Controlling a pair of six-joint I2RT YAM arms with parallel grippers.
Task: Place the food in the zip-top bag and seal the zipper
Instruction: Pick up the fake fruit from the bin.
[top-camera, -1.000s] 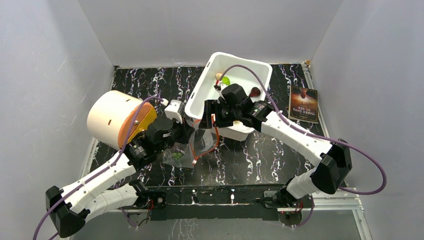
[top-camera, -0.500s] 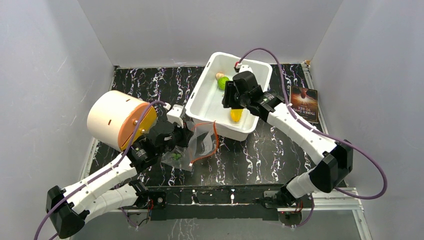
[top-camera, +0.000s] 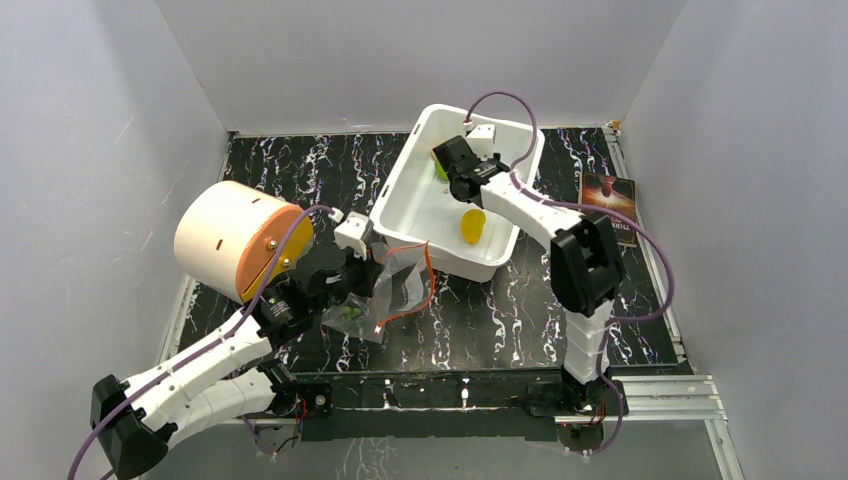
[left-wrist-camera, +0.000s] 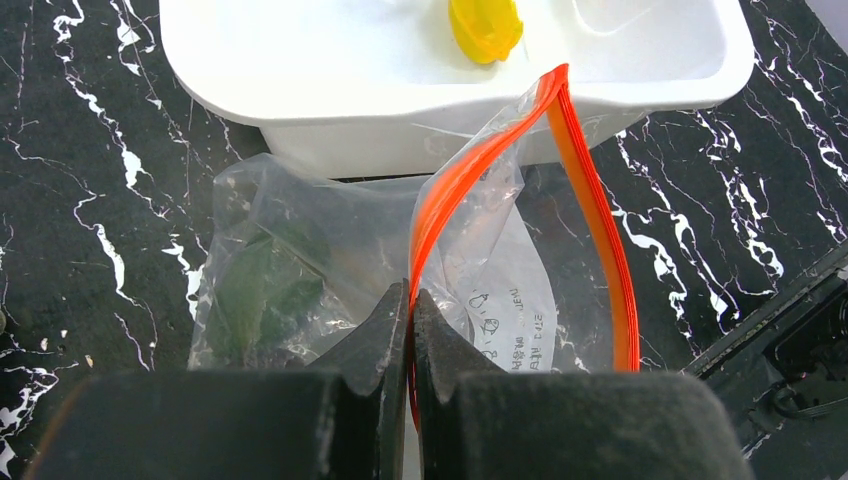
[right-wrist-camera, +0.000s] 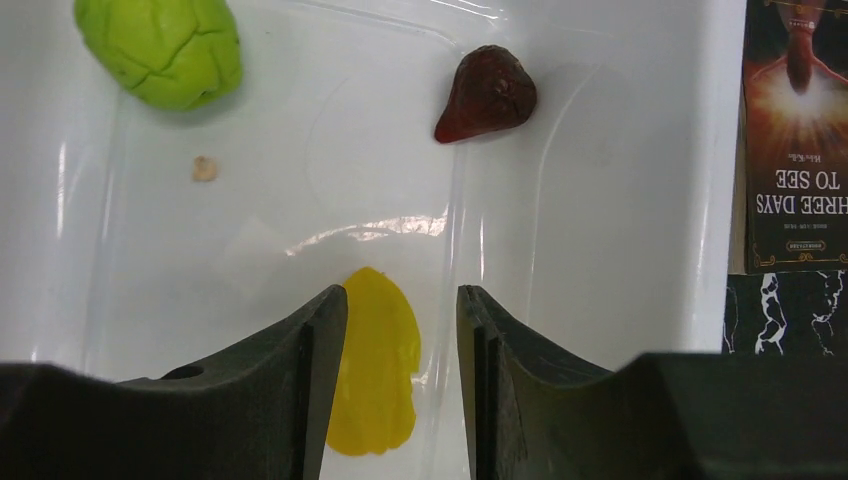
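While your left gripper (left-wrist-camera: 410, 300) pinches shut on the thin red-orange zipper strip (left-wrist-camera: 590, 200) of the clear crinkly plastic bag (left-wrist-camera: 300, 250), lying just beside the white rectangular plastic tub (left-wrist-camera: 350, 135), your right gripper (right-wrist-camera: 402, 295) hangs over that tub, jaws partly apart, holding nothing. Inside lie the yellow mango piece (right-wrist-camera: 375, 390), bright green lime (right-wrist-camera: 160, 50) and dark purple-brown fruit (right-wrist-camera: 487, 93).

On the book cover (right-wrist-camera: 796, 130) beside the white tub (right-wrist-camera: 722, 120) we can read, in the right wrist view, "HREE DAYS" and under it "TO SEE"; the first letter is cut off at the picture's edge. A smaller line below the title is too fine to read. The white label (left-wrist-camera: 505, 315) on the zip-top bag (left-wrist-camera: 290, 250) carries small dark print, turned sideways, which we cannot make out.
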